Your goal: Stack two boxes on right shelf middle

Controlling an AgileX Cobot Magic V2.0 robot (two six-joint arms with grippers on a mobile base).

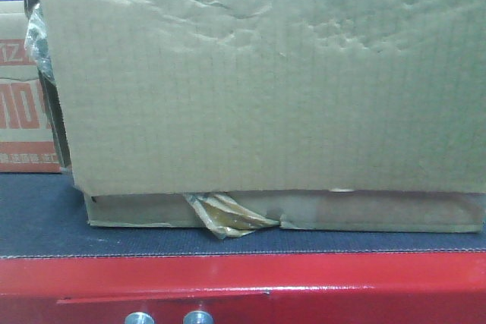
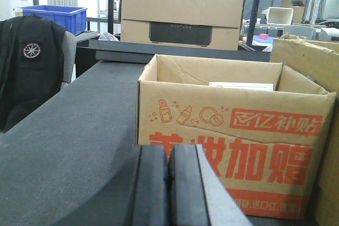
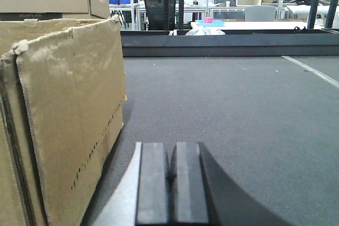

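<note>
Front view: large box point(image 1: 258, 73) filled nearly the whole frame, face creased and dented along the top. Its lower part showed as a thin strip along the lower centre. Torn yellowish tape point(image 1: 228, 218) hung at its lower front edge, left of centre. The box stood on the dark grey mat point(image 1: 38, 221), with the red frame point(image 1: 243, 278) across the bottom of the frame. Printed carton point(image 1: 21, 111) with red lettering was at the left edge, behind the large box.

Left wrist view: left gripper point(image 2: 168, 194) at bottom centre, its two dark pads pressed together with nothing between them, low over the mat. Printed carton stood open-topped just beyond it, right of centre. Brown cardboard edge at the far right, touching or just beside the carton; cannot tell which. Closed carton point(image 2: 180, 17) at top centre, blue bin point(image 2: 53, 17) upper left, black jacket point(image 2: 32, 62) at left.

Right wrist view: right gripper point(image 3: 172, 183) at bottom centre, pads likewise together and holding nothing. Brown box wall filled the left side, near the gripper but apart from it. Open mat stretched to the right.
</note>
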